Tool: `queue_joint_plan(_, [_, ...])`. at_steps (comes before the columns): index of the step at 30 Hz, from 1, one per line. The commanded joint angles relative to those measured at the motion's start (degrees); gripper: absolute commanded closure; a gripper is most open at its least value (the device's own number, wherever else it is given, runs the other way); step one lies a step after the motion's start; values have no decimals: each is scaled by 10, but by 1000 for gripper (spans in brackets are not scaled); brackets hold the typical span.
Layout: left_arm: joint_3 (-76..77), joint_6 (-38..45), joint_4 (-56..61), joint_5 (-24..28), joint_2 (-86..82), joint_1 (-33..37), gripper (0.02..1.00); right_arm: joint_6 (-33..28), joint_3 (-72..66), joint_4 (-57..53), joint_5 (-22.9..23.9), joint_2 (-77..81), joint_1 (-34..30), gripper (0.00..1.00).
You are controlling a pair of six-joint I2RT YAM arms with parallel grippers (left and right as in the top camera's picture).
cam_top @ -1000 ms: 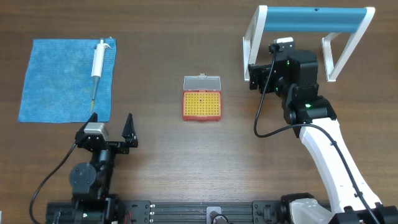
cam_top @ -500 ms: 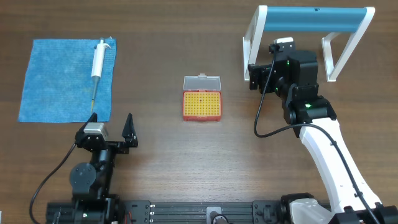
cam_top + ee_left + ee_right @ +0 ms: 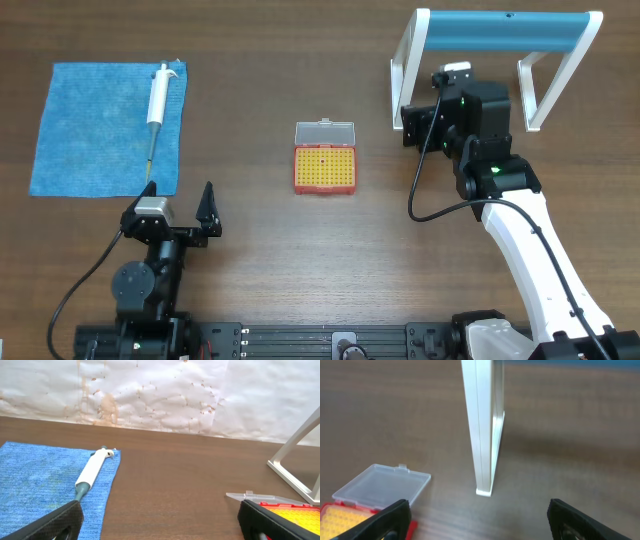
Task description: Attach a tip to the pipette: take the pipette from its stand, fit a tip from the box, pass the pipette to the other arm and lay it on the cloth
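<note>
Blue rectangular cloth [image 3: 90,130] sits at 10 o'clock on the brown wooden table [image 3: 300,260]. The white pipette [image 3: 157,100], tip fitted, lies along its 3 o'clock edge. Mid-table is the red tip box [image 3: 324,165], clear lid open. The white stand [image 3: 500,28] with a blue bar is at 1 o'clock. The left gripper [image 3: 178,192] is at 6 o'clock of the cloth, spread wide, empty. The right gripper [image 3: 480,515] is beside the stand's leg, also spread wide and empty.

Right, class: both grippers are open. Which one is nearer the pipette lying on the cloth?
The left gripper, just beside the blue cloth where the pipette lies; the right gripper is across the table by the stand.
</note>
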Motion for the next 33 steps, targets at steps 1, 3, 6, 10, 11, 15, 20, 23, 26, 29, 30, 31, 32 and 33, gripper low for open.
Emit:
queue_joint_plan(1, [0, -7, -5, -9, -6, -3, 23, -2, 4, -5, 3, -1, 4, 27])
queue_joint_plan(3, [0, -7, -5, -9, -6, -3, 23, -2, 4, -5, 3, -1, 3, 27])
queue_joint_plan(6, [0, -7, -5, -9, -6, -3, 23, -12, 4, -5, 19, -3, 2, 29])
queue_joint_plan(10, [0, -7, -5, -9, -6, -3, 23, -11, -13, -5, 29, -43, -1, 27])
queue_joint_plan(11, [0, -7, -5, -9, -6, -3, 20, -11, -21, -5, 29, -62, -1, 27])
queue_joint_plan(15, [0, -7, -5, -9, -6, -3, 23, -11, -79, 19, 29, -160, -1, 27])
queue_joint_plan(20, [0, -7, -5, -9, -6, -3, 23, -10, -201, 97, 29, -294, -9, 25])
queue_joint_plan(23, [0, -7, -5, -9, -6, -3, 23, -10, -289, 165, 29, -379, -25, 27])
queue_joint_plan(26, [0, -7, -5, -9, -6, -3, 23, -10, -362, 229, 29, -453, -36, 27])
queue_joint_plan(29, [0, -7, -5, -9, -6, -3, 23, -10, -433, 274, 30, -520, -40, 27])
queue_joint_plan(30, [0, -7, -5, -9, -6, -3, 20, -10, -451, 289, 30, -536, -41, 27])
queue_joint_plan(31, [0, -7, -5, -9, -6, -3, 23, -10, -468, 308, 30, -550, -42, 27])
queue_joint_plan(32, [0, -7, -5, -9, -6, -3, 23, -8, -484, 326, 30, -563, -42, 27])
queue_joint_plan(33, [0, -7, -5, -9, -6, -3, 23, -8, -510, 358, 30, -585, -44, 27])
